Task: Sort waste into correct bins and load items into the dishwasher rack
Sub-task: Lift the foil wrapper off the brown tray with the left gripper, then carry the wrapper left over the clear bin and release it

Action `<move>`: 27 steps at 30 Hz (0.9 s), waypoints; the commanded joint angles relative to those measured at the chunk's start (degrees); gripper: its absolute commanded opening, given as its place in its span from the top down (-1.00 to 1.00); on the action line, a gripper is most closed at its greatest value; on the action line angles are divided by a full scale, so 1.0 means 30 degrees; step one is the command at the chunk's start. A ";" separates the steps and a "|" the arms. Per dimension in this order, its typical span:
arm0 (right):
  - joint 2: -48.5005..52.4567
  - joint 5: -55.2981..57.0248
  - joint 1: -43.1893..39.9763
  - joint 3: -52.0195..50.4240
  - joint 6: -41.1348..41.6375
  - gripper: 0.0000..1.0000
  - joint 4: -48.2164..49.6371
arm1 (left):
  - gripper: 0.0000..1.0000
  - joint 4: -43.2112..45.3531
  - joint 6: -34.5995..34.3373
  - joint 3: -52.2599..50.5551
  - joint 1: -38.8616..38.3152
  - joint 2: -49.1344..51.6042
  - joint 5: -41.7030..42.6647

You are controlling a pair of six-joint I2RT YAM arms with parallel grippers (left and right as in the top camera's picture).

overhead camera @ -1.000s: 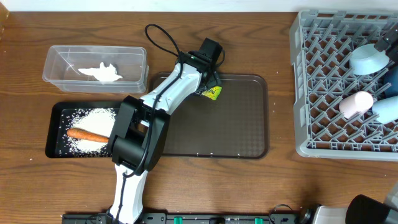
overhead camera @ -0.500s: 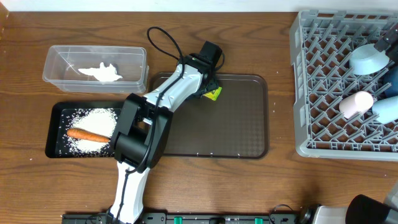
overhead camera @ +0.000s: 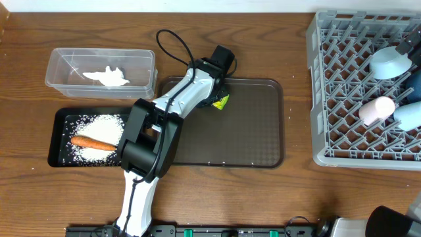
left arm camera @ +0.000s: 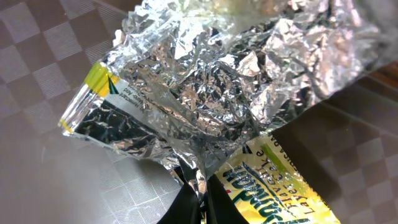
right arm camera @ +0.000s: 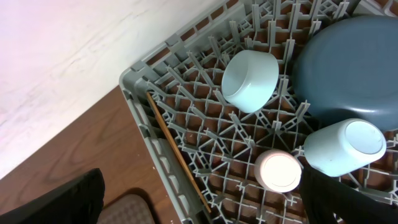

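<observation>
On the brown serving tray [overhead camera: 243, 131], my left gripper [overhead camera: 217, 99] is shut on the crinkled silver-and-yellow-green foil wrapper [overhead camera: 222, 102]. In the left wrist view the wrapper [left arm camera: 211, 81] fills the frame, and the black jaws [left arm camera: 200, 190] pinch its lower edge. The clear tub [overhead camera: 141, 62] holds a white tissue [overhead camera: 106, 77]. A carrot [overhead camera: 92, 142] and rice [overhead camera: 99, 125] lie in the black tray [overhead camera: 58, 118]. The grey rack [right arm camera: 140, 99] holds a light-blue bowl [right arm camera: 250, 81], the blue plate [right arm camera: 348, 68], two cups [right arm camera: 278, 172] and chopsticks [right arm camera: 177, 155]. My right gripper [right arm camera: 202, 190] hangs open above the rack's corner.
The rack [overhead camera: 322, 99] stands at the table's right edge, beside the serving tray. The left arm [overhead camera: 148, 145] stretches from the front edge over the black tray's right end. A black cable [overhead camera: 172, 41] loops behind the left gripper.
My left gripper has closed on the foil wrapper, which is now bunched tighter against the fingers. The right arm has not moved.
</observation>
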 commanded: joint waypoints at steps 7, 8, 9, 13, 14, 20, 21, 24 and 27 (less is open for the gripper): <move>-0.0044 0.0182 0.0051 -0.0044 -0.0226 -0.99 -0.0029 | 0.88 0.0211 0.0459 -0.0153 0.0342 -0.3869 -0.0619; -0.0044 0.0182 0.0051 -0.0044 -0.0226 -0.99 -0.0022 | 0.88 0.0342 0.0452 -0.0153 0.0481 -0.4233 -0.0874; -0.0044 0.0182 0.0051 -0.0044 -0.0226 -0.98 -0.0029 | 0.87 0.0539 0.0452 -0.0153 0.0692 -0.4612 -0.1217; -0.0044 0.0182 0.0058 -0.0044 -0.0226 -0.99 -0.0029 | 0.88 0.1275 0.0452 -0.0153 0.1894 -0.5646 -0.2521; -0.0044 0.0182 0.0051 -0.0044 -0.0226 -0.98 -0.0029 | 0.88 0.1450 0.0444 -0.0153 0.2295 -0.5778 -0.2725; -0.0044 0.0182 0.0051 -0.0044 -0.0226 -0.98 -0.0029 | 0.88 0.2025 0.0444 -0.0160 0.5530 -0.5734 -0.3264; -0.0044 0.0182 0.0051 -0.0044 -0.0226 -0.98 -0.0029 | 0.88 0.2025 0.0444 -0.0160 0.6054 -0.5727 -0.3264; -0.0044 0.0182 0.0051 -0.0044 -0.0226 -0.99 -0.0029 | 0.88 0.2157 0.0444 -0.0160 0.7643 -0.5727 -0.3257; -0.0044 0.0182 0.0051 -0.0044 -0.0226 -0.98 -0.0029 | 0.86 0.2055 0.0452 -0.0160 0.8954 -0.5727 -0.3213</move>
